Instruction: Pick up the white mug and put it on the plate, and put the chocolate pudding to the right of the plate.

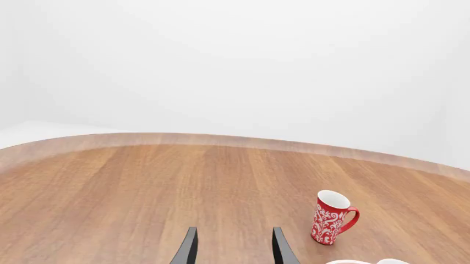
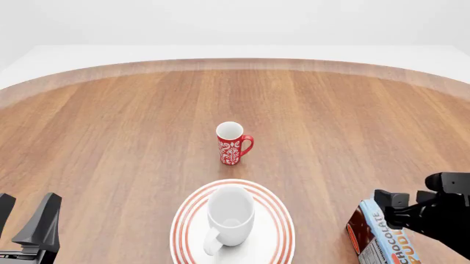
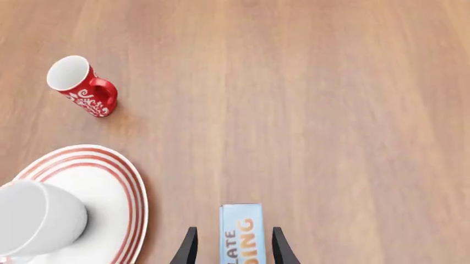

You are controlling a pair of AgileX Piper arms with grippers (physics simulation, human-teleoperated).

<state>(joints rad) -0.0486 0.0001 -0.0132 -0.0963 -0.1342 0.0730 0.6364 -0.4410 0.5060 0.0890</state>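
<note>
white mug (image 2: 230,219) upright on plate (image 2: 279,220); right gripper (image 3: 232,247) jaws straddle chocolate pudding (image 3: 241,234); left gripper (image 1: 232,247) jaws apart.

Bright, even, diffuse light fills all three views, with no single source showing. Shadows are faint: only a soft smudge sits under the slim red patterned mug (image 2: 233,144) and beneath the rim of the round red-ringed white plate (image 2: 279,220) beside the right gripper (image 3: 231,245). The glossy white mug (image 2: 229,215) shows gentle shading, no harsh glare. Everything is sharp except the right wrist view, which is blurred. The brown wooden table's (image 1: 147,187) far edge is itself curved.
</note>
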